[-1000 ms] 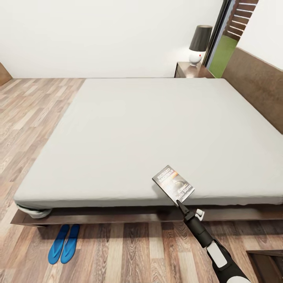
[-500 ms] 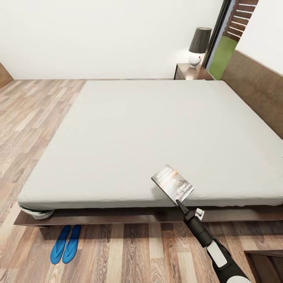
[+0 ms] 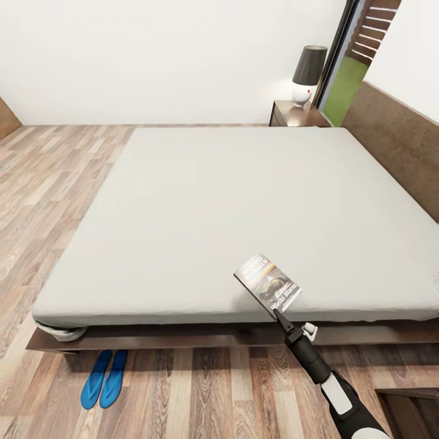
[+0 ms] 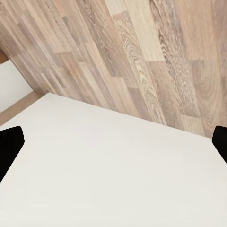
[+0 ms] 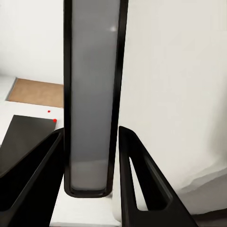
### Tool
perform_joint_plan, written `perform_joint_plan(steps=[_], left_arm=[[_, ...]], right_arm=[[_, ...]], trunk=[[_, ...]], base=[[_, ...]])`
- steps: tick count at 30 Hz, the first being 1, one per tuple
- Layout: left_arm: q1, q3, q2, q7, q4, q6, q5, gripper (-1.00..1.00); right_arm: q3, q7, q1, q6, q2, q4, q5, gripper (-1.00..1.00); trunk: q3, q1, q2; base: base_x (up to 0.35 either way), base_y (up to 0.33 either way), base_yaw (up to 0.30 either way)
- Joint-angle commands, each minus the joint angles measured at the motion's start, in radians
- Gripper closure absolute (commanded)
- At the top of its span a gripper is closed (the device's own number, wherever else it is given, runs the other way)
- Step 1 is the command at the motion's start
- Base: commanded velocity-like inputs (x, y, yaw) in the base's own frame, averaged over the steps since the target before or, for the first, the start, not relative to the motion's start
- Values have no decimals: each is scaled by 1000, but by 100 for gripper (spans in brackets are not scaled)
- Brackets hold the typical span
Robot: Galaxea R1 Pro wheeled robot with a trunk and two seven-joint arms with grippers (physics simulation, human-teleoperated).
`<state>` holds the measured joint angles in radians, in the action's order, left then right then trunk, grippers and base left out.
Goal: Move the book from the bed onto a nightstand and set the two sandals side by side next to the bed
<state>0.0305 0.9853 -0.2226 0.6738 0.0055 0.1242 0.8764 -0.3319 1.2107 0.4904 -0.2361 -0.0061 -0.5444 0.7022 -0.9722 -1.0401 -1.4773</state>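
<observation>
Holding the book: your right gripper (image 3: 275, 312) pinches the book (image 3: 267, 283) by its near corner, just over the front edge of the mattress; the cover faces up and tilts.
Right wrist close-up: the book (image 5: 91, 94) stands edge-on between the two dark fingers (image 5: 142, 184), which press against its sides.
Left gripper: its black fingertips (image 4: 9, 144) sit at opposite edges of the left wrist view, spread wide with nothing between them, above a pale surface and wood floor (image 4: 156, 56).
Sandals: the two blue sandals (image 3: 105, 378) lie side by side on the floor (image 3: 201, 390), heels at the front rail near the bed's left corner.
Bed: the bed (image 3: 231, 201) shows a bare grey mattress, headboard along the right.
Nightstand: the nightstand (image 3: 297, 114) stands at the far corner beside the headboard, carrying a lamp (image 3: 306, 74) with a dark shade and white base.
</observation>
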Motion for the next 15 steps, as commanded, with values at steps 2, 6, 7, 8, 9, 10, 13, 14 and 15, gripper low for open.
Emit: perform_joint_plan(steps=[2,6,7,8,9,10,13,14,15], left_arm=[[0,7,0,1,1,5,10,-100],[0,7,0,2,1,4,10,-100],[0,7,0,2,1,4,10,-100],[0,7,0,2,1,4,10,-100],[0,7,0,2,1,3,10,-100],[0,7,0,2,1,3,10,-100],[0,7,0,3,1,2,10,-100],[0,7,1,3,1,2,10,-100],[0,7,1,3,1,2,10,-100]], right_arm=[[0,4,0,-21,0,-2,4,100],[1,5,0,-55,1,-6,2,100],[2,5,0,-64,1,-9,2,100],[3,5,0,-72,2,-11,2,100],[3,4,0,-83,2,-15,1,100],[3,4,0,-83,2,-15,1,100],[3,4,0,-94,1,-18,1,100],[3,5,0,-98,1,-19,1,100],[3,5,0,-99,1,-20,1,100]], trunk=[[6,8,14],[18,23,42],[22,27,49],[25,31,56],[28,35,63],[31,38,70],[40,50,91],[43,54,98],[47,58,105]], base=[[0,0,0],[0,0,0],[0,0,0],[0,0,0],[0,0,0],[0,0,0],[0,0,0],[0,0,0],[0,0,0]])
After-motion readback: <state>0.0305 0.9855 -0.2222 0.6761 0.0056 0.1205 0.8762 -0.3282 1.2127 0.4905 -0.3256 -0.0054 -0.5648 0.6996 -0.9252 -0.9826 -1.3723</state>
